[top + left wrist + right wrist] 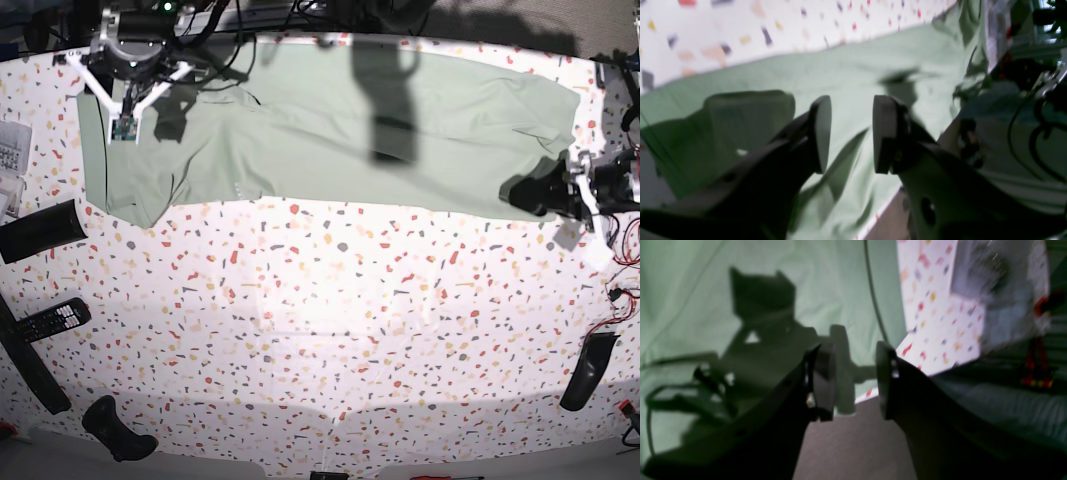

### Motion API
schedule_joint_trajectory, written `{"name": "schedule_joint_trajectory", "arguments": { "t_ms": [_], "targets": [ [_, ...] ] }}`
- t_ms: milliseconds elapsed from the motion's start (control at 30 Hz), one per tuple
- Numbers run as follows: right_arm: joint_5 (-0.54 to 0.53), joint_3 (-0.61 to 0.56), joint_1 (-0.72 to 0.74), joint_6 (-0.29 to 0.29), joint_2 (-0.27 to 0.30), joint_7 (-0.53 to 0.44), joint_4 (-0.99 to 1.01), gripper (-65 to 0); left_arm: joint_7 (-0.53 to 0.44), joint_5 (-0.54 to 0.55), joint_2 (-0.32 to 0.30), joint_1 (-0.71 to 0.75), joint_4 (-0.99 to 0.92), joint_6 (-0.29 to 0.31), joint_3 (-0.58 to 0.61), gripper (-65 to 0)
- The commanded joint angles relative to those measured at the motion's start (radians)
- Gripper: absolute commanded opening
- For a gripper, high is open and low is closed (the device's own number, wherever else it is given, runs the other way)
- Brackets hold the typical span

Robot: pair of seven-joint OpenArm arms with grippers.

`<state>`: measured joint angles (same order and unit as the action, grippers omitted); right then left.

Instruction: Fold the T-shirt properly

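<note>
The T-shirt (340, 130) is a pale sage-green cloth lying as a long band along the far side of the speckled table (320, 330). My left gripper (852, 133) hovers over the T-shirt (846, 73) near its end at the table edge. It is open, with nothing between its dark pads (821, 133). In the base view the left gripper (552, 195) sits at the shirt's right end. My right gripper (856, 380) is open and empty too, above the edge of the T-shirt (690, 283) at the far left corner (128, 95).
A remote control (50, 320) and a long black bar (40, 228) lie at the left edge. A black handle (118, 430) rests front left, and another black piece (585, 370) front right. Papers (10, 150) sit far left. Cables (620, 290) trail on the right.
</note>
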<state>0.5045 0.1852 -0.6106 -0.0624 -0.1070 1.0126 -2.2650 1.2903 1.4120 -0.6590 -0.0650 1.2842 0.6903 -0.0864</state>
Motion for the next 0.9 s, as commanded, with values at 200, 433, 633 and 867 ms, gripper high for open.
{"name": "schedule_joint_trajectory", "arguments": {
  "t_ms": [200, 433, 633, 867],
  "targets": [
    [-0.034, 0.002, 0.095, 0.01, 0.04, -0.013, -0.026, -45.0, -0.089, -0.327, -0.021, -0.085, 0.026, 0.008, -0.001, -41.5],
    [-0.116, 0.002, 0.182, -0.003, 0.041, -0.026, -0.026, -45.0, -0.065, -0.43, -0.021, -0.088, 0.106, 0.008, 0.198, -35.5],
    [-0.305, 0.002, 0.231, -0.162, 0.057, -0.024, -0.026, -45.0, -0.278, -0.851, -0.021, -0.087, 0.214, 0.008, 0.332, -35.5],
    [-0.327, 0.002, 0.231, -0.178, 0.057, -0.016, -0.026, -45.0, -0.294, -0.906, -0.026, -0.087, 0.226, 0.008, 0.332, -35.5]
  ]
}}
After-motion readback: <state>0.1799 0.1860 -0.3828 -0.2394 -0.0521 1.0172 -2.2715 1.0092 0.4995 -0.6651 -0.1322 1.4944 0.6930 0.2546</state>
